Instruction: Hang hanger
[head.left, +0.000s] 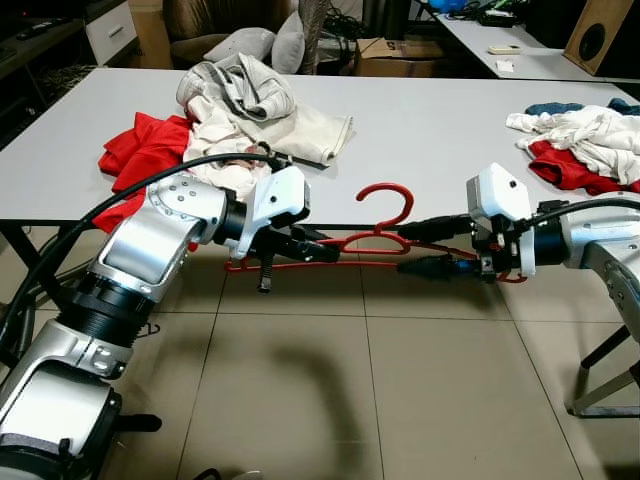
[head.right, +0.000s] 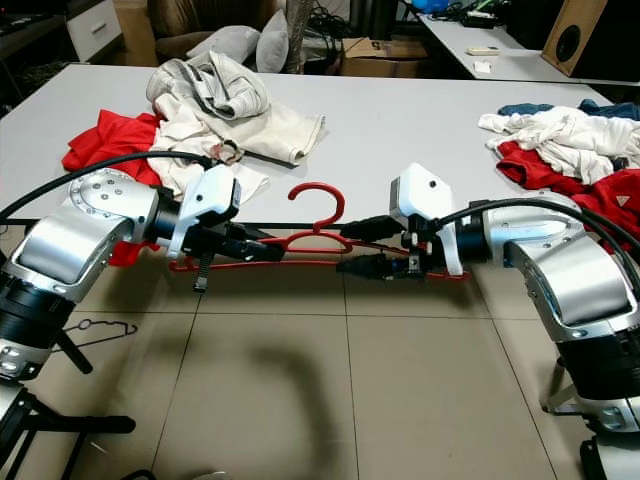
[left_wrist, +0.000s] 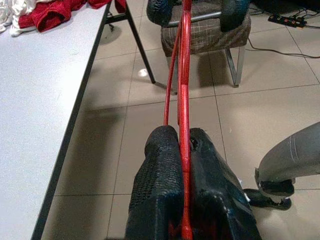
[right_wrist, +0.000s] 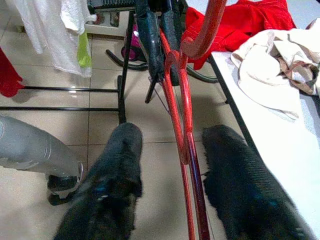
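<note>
Right now both arms are out in front of the table edge, with a red hanger (head.left: 375, 243) stretched between them above the tiled floor (head.left: 300, 380). Left gripper (head.left: 322, 246) has its fingers pressed together on one end of the hanger; in the left wrist view both black pads (left_wrist: 160, 175) pinch the red wire tight. Right gripper (head.left: 415, 247) comes in from the opposite side with fingers spread, one above and one below the hanger's shoulder; the right wrist view shows the red wire running down the gap between the two fingers (right_wrist: 117, 170), touching neither as far as can be told. Hanger hook (head.left: 388, 200) points up, level with the white table (head.left: 430, 130) rim and just in front of it. On the table near the left arm lies a heap of clothes: a red garment (head.left: 140, 150) beside cream and grey pieces (head.left: 250, 110). A second pile, white over red (head.left: 580, 145), sits at the right end of the table. Right eye view also shows a thin dark wire hanger (head.right: 100, 330) lying on the floor under the left arm. A chair (left_wrist: 205, 27) stands behind the hanger in the left wrist view.
</note>
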